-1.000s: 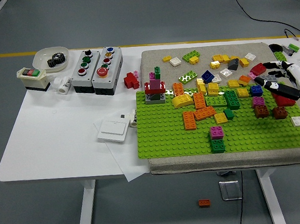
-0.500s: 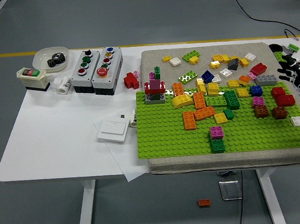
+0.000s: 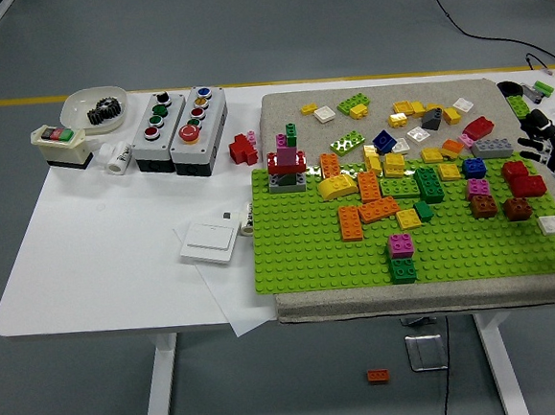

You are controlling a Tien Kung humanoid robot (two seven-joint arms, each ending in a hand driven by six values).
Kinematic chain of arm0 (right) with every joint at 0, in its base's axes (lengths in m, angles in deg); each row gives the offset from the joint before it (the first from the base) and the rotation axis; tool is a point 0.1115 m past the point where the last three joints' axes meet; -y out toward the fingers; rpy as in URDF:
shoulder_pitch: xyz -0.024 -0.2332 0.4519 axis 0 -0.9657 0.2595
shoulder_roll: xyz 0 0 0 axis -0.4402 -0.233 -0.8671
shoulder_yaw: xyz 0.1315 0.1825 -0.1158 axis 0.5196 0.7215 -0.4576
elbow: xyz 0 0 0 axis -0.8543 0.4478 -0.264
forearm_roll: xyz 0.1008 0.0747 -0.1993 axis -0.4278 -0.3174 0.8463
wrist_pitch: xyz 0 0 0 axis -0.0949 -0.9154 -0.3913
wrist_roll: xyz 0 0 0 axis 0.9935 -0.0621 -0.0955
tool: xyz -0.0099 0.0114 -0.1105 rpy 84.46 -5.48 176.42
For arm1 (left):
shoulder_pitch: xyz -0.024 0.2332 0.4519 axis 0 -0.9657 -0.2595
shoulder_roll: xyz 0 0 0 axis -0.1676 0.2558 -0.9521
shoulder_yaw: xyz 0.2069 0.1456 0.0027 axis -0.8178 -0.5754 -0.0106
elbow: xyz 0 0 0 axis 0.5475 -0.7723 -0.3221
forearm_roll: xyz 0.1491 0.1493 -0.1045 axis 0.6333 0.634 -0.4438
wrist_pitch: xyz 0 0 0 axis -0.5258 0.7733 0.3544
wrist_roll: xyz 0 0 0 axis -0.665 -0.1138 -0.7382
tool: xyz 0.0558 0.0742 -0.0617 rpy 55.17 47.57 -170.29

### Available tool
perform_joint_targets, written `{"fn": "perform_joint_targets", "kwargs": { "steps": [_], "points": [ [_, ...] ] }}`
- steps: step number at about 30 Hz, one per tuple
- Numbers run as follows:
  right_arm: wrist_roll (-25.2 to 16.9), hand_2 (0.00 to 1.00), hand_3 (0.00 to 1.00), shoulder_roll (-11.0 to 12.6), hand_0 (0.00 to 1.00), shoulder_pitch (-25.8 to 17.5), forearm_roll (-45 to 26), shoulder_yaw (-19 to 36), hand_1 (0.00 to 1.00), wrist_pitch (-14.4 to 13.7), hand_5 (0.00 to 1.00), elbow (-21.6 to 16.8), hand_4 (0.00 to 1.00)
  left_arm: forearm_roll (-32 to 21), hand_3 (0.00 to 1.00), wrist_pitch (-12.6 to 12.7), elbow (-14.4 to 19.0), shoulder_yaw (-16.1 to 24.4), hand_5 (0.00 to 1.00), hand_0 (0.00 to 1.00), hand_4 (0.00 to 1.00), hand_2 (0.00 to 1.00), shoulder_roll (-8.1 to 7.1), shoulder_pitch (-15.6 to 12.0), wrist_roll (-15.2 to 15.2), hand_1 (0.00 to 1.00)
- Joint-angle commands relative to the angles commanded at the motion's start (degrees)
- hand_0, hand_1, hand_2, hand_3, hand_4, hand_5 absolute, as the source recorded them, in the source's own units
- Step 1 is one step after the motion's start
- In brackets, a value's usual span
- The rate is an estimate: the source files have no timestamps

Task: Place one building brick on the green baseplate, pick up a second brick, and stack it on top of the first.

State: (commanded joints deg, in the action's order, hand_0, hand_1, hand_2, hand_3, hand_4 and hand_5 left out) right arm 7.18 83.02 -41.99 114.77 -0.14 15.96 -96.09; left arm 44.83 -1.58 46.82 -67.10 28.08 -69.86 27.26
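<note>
The green baseplate lies on a grey mat at the table's right. Many bricks stand on it: a magenta brick just behind a dark green one near the front, orange bricks in the middle, two brown bricks and red bricks at the right. A small tower rises at the plate's back left corner. My right hand hangs at the picture's right edge, beside the red bricks, fingers relaxed and holding nothing. The left arm is out of view.
Several loose bricks lie on the mat behind the plate. On the left half of the table are two button boxes, a white bowl holding a gear, a switch box, a white wall switch and a red brick.
My right hand reached in over the plate's right end a second ago. It has drawn back to the right edge, leaving the bricks there standing.
</note>
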Motion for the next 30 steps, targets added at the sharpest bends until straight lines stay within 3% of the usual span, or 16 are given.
{"fn": "perform_joint_targets", "kwargs": {
  "steps": [12,21,30],
  "points": [
    [0.2,0.78,0.752,-0.3,0.777,-0.8,0.7,0.7,0.759,-0.8,0.767,0.6,0.998,-0.6,0.625,0.1,0.0,-0.4,0.683,0.867,0.726,0.817,0.03,0.2,-0.3,0.816],
    [2.9,0.762,0.717,-0.9,0.759,-1.7,1.2,1.7,0.733,-4.0,0.747,-0.1,0.993,-1.0,0.624,0.2,0.0,-0.6,0.683,0.862,0.724,0.817,0.19,-0.1,-0.5,0.815],
    [4.9,0.752,0.704,-0.9,0.752,-2.1,2.1,2.2,0.723,-3.6,0.734,-0.2,0.981,-0.6,0.623,0.0,0.1,-0.3,0.686,0.863,0.726,0.817,0.17,-0.2,-0.4,0.815]
  ]
}}
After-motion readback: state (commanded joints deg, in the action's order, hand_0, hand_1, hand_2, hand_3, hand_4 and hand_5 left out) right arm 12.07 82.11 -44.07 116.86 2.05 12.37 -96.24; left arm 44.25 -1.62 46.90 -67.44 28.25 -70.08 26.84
